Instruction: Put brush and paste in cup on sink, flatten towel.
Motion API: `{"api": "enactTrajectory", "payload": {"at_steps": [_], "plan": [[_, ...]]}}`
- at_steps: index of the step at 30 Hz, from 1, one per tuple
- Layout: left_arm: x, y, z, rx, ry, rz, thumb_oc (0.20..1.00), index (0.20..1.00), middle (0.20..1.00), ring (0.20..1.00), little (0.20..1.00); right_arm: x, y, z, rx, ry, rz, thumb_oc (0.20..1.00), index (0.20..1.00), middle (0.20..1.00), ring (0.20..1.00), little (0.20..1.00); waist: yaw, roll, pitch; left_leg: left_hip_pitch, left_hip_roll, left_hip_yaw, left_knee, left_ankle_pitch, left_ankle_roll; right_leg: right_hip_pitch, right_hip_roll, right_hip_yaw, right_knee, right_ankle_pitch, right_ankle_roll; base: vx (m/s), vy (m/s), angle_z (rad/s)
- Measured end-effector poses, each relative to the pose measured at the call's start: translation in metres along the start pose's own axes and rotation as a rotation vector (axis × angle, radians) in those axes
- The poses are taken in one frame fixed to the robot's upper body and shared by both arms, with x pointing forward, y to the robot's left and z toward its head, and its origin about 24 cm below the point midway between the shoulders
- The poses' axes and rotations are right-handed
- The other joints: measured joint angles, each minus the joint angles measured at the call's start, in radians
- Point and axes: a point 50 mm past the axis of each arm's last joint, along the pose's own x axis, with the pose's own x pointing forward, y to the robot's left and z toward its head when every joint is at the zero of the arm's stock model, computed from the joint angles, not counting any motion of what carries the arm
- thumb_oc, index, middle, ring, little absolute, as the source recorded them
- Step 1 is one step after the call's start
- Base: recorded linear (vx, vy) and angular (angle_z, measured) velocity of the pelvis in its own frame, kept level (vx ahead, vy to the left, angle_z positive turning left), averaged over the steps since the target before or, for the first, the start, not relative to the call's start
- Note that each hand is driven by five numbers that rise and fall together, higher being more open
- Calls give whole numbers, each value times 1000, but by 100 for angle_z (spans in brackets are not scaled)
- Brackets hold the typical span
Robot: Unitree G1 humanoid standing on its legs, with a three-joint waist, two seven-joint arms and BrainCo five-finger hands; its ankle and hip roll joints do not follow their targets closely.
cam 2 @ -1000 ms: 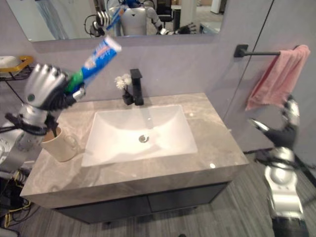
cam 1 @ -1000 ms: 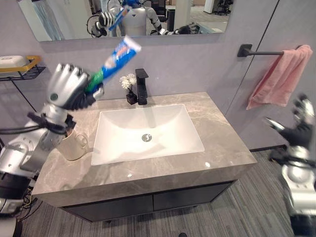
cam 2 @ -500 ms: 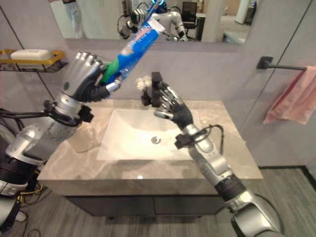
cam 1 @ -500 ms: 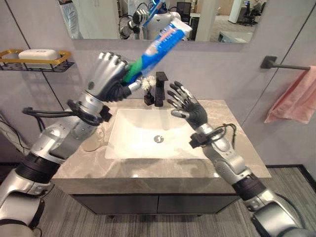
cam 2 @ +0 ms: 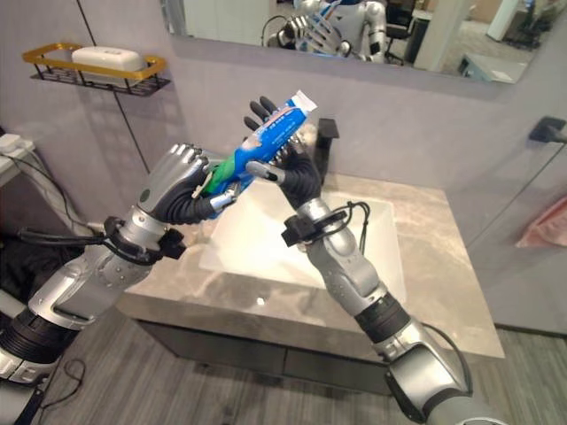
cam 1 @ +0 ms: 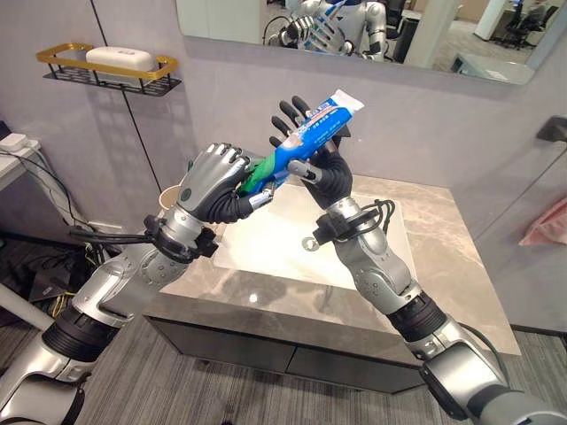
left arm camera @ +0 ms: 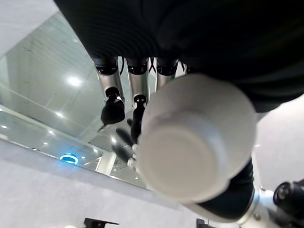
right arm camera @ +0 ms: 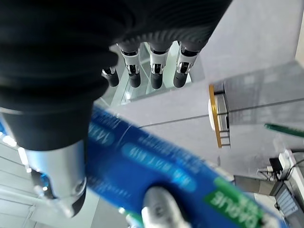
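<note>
Blue and green, the long plastic toothpaste tube [cam 1: 301, 144] slants up above the grey marble counter [cam 1: 443, 266], its white cap end low and its flat crimped end high near the wall mirror [cam 1: 372, 35]. My left hand [cam 1: 213, 181] has its fingers curled tight round the green lower end, and in that wrist's view the white cap [left arm camera: 194, 137] sits right against my palm. My right hand [cam 1: 317, 164] stands just behind the blue middle of the tube with its fingers spread and straight; the thumb [right arm camera: 159, 213] lies across the front of the tube, touching it, but the hand has not closed on it.

The white rectangular basin [cam 1: 354, 257] is sunk in the counter below both hands, with the black tap [cam 2: 324, 142] at its back edge. A cream cup [cam 1: 165, 197] peeks out on the counter behind my left wrist; I cannot tell what is in it. A pink towel [cam 1: 549, 223] hangs by the wall well off to my right. A gold wire shelf [cam 1: 106, 71] carrying a white soap bar [cam 1: 124, 58] is fixed to the wall on my left.
</note>
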Motion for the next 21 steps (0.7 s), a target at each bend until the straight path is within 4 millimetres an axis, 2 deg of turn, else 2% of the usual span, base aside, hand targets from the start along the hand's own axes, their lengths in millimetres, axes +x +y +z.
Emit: {"api": "enactTrajectory", "payload": {"at_steps": [4,15,16,17,18,21], "plan": [[-5,-5,0,-54,27,3,200,200,200,200,200,7,4,5,25,-30,-3,1000,1000,1000,1000,1000,3,-3,15,-5,-3,-3,0,-1,1,-1,-3,-7,0,-3,2,32,55,5],[-9,-5,-3,-27,29,-34,200,200,200,200,200,10,12,1,78,-7,25,1000,1000,1000,1000,1000,4,-3,16,-6,-7,-2,0,-2,1,-3,-7,-6,0,-6,6,4,6,0],[-9,-5,-3,-29,31,-36,200,200,200,200,200,10,13,0,77,-4,29,937,937,937,937,937,4,-3,16,-6,-7,-2,0,-2,1,-3,-8,-6,0,-6,6,0,0,0],[-10,-6,-3,-31,31,-38,200,200,200,200,200,10,14,0,79,-1,30,529,529,529,529,529,4,-3,16,-6,-8,-2,0,-2,1,-3,-8,-6,0,-6,6,0,0,0],[-10,-6,-3,-32,34,-40,200,200,200,200,200,10,14,-1,85,2,32,200,200,200,200,200,4,-3,16,-6,-8,-2,0,-2,1,-2,-9,-6,0,-6,6,0,0,0],[-12,-7,-3,-36,44,-44,200,200,200,200,200,10,16,-3,102,8,33,200,200,200,200,200,4,-3,17,-6,-10,-3,0,-2,1,-2,-10,-7,0,-6,6,0,0,0]]}}
